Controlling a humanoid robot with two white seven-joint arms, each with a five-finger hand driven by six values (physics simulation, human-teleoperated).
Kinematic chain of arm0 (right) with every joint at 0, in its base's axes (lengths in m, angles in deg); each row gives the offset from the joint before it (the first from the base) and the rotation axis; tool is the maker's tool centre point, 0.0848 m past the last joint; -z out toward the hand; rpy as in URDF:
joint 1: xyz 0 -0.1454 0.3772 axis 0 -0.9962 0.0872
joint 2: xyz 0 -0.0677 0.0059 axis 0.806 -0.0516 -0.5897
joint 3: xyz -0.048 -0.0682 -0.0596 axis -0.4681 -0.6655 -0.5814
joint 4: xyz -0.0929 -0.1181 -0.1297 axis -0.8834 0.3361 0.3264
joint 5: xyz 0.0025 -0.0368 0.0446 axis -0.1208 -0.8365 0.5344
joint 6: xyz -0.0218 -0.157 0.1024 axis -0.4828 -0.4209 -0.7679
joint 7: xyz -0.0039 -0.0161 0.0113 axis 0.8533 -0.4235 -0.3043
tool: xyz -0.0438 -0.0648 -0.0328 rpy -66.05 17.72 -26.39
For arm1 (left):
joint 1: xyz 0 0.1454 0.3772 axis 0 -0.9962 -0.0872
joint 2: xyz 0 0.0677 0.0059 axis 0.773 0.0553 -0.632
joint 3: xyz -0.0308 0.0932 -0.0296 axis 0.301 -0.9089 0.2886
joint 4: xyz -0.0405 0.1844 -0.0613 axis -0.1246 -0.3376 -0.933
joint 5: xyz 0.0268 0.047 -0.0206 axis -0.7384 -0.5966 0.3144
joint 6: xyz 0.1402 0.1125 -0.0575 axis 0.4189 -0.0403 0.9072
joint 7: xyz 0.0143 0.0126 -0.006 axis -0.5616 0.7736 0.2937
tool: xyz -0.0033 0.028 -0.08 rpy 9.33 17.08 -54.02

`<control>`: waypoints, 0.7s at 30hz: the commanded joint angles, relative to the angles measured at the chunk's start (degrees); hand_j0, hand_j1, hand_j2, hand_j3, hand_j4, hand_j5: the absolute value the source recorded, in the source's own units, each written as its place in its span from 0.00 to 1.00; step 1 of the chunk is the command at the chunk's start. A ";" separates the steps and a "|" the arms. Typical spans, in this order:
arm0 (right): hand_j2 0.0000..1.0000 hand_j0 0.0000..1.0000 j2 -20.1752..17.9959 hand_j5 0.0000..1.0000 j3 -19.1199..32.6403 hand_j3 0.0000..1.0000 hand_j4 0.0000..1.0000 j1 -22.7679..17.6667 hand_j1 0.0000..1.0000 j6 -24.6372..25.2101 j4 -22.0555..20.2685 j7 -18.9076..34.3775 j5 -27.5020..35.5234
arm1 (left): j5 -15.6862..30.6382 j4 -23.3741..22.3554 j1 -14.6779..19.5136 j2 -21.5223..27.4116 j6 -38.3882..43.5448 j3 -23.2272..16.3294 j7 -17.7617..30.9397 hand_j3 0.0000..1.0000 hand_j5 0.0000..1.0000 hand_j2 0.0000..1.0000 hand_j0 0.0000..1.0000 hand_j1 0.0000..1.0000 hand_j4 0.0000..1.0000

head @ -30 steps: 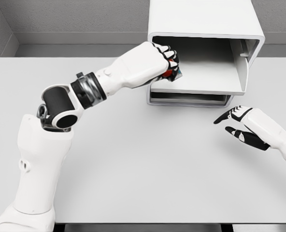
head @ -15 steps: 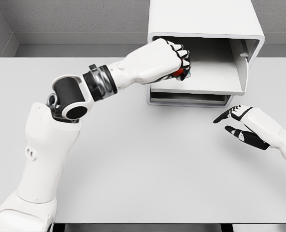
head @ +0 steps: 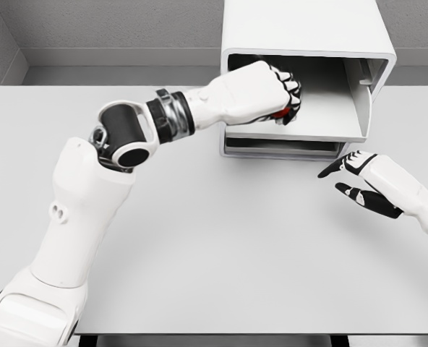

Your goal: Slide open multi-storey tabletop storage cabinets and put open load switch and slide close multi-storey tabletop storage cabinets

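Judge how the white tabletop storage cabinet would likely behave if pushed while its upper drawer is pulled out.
The storage cabinet looks rigid and boxy, so probably it slides rather than bends. Its upper drawer juts forward, so weight there may tip it. The smooth table likely offers little grip.

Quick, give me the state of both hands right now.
Left hand: shut on the red switch, inside the open cabinet.
Right hand: open, holding nothing.

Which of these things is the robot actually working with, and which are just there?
In use:
- left hand, closed around a small red item
- white storage cabinet, its upper drawer slid open

Just there:
- right hand, open, hovering beside the cabinet
- table
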 commanded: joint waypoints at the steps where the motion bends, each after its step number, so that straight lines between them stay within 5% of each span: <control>1: 0.58 0.58 0.04 0.58 -0.01 0.58 0.58 0.00 0.58 0.12 -0.03 -0.08 0.44 | 0.02 -0.28 0.00 0.00 0.21 -0.73 -0.08 0.30 0.30 0.30 0.30 0.30 0.30; 21: 0.59 0.59 0.48 0.59 -0.19 0.59 0.59 0.00 0.59 0.12 -0.03 -0.08 0.53 | -0.68 -2.56 1.41 0.00 0.21 -1.35 -0.08 0.30 0.30 0.30 0.30 0.30 0.30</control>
